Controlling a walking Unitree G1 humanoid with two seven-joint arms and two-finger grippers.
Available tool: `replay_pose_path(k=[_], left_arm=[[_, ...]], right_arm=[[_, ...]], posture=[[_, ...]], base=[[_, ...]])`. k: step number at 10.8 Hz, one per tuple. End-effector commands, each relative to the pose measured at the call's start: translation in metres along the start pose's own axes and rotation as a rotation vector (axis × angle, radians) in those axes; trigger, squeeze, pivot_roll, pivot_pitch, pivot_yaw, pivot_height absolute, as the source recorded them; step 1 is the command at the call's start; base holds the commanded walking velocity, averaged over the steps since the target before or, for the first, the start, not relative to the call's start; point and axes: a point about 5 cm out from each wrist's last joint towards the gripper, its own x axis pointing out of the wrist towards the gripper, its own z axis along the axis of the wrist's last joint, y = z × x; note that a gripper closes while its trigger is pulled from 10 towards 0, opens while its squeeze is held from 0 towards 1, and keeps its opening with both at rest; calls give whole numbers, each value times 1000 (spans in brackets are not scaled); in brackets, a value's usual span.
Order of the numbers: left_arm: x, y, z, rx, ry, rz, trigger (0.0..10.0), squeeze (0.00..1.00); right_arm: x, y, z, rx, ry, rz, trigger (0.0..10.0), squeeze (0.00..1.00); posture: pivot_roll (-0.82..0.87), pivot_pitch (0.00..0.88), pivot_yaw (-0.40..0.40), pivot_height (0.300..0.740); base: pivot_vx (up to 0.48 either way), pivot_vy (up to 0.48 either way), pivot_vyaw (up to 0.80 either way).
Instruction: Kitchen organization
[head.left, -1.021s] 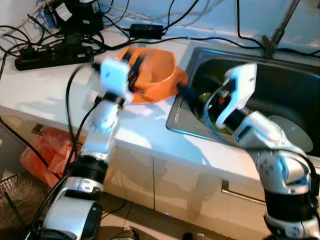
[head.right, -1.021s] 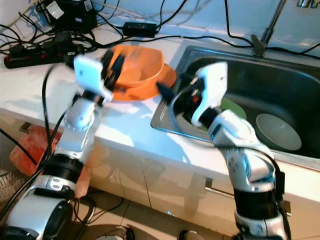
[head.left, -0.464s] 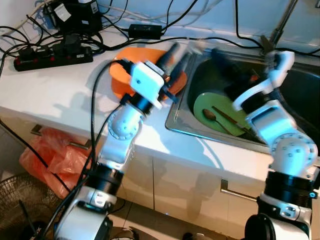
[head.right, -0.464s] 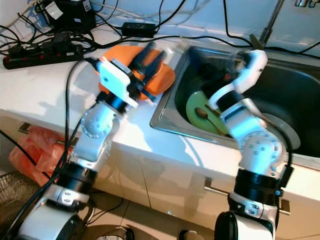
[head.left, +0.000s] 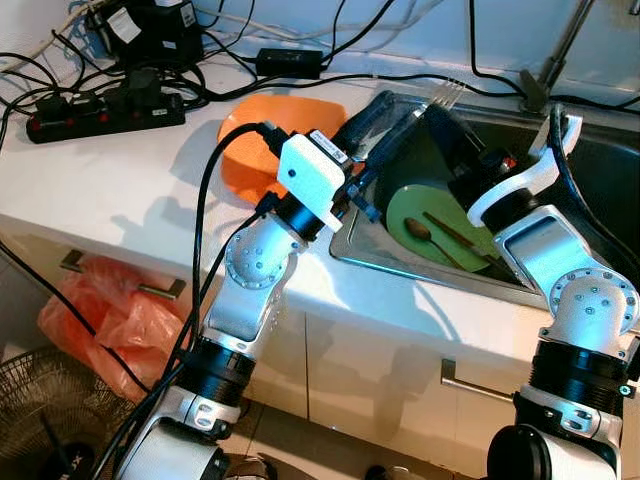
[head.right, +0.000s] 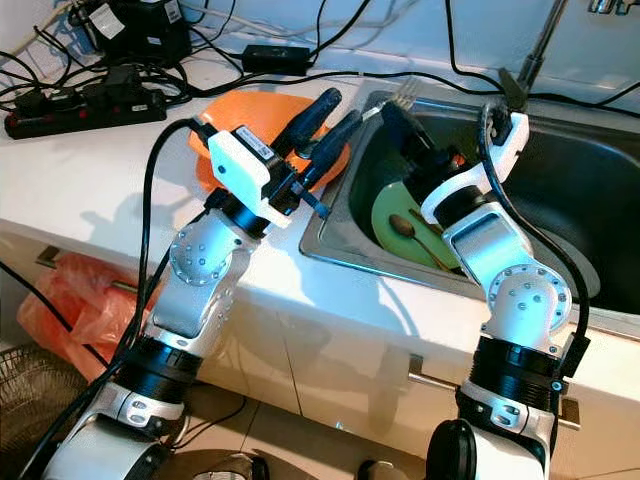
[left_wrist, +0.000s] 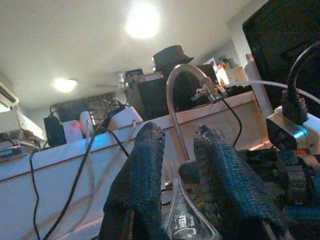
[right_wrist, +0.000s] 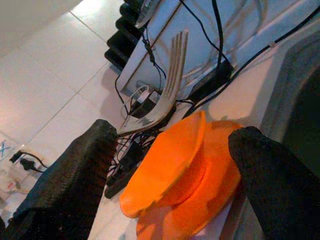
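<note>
My left gripper (head.left: 400, 107) reaches over the left rim of the steel sink (head.left: 352, 245), shut on a silver fork (head.left: 447, 92) whose tines point toward the wall. Behind that arm, orange bowls (head.left: 262, 132) sit stacked on the white counter. My right gripper (right_wrist: 172, 132) is raised above the sink, fingers wide open and holding nothing, facing the fork (right_wrist: 167, 85) and the bowls (right_wrist: 175, 185). A green plate (head.left: 432, 203) on the sink floor carries a spoon (head.left: 420, 232) and chopsticks (head.left: 455, 233).
A power strip (head.left: 105, 108), adapters and tangled cables crowd the back of the counter. The faucet base (head.left: 538, 92) stands behind the sink. On the floor at the left lie an orange plastic bag (head.left: 95, 315) and an electric fan (head.left: 45, 425).
My left gripper swung right from over the orange bowls to the sink's rim, now with the fork. My right gripper moved away from the bowls, back over the sink.
</note>
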Motion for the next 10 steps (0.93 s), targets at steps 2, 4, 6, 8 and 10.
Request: replay_pose_path(k=[2,4,6,8,10], left_arm=[[2,-4,5,-18,-17,-17,0,0],[2,-8,4,-30,-11,-30,0,0],[1,-9,2,-39,2,-30,0,0],[0,-10,2,-43,9,-28,0,0],[0,-10,1,-47,15,-28,0,0]], right_arm=[[5,2,1,3,15,4,10000,0],[12,1,2,20,14,10,10000,0],[16,6,2,31,15,36,10000,0],[18,7,1,35,20,48,10000,0],[23,11,0,46,25,66,5569,0]], posture=[[-5,102,26,740],[-5,104,27,740],[-4,107,28,740],[-5,108,25,740],[-6,109,26,740]], base=[[0,0,0],[0,0,0],[0,0,0],[0,0,0],[0,0,0]])
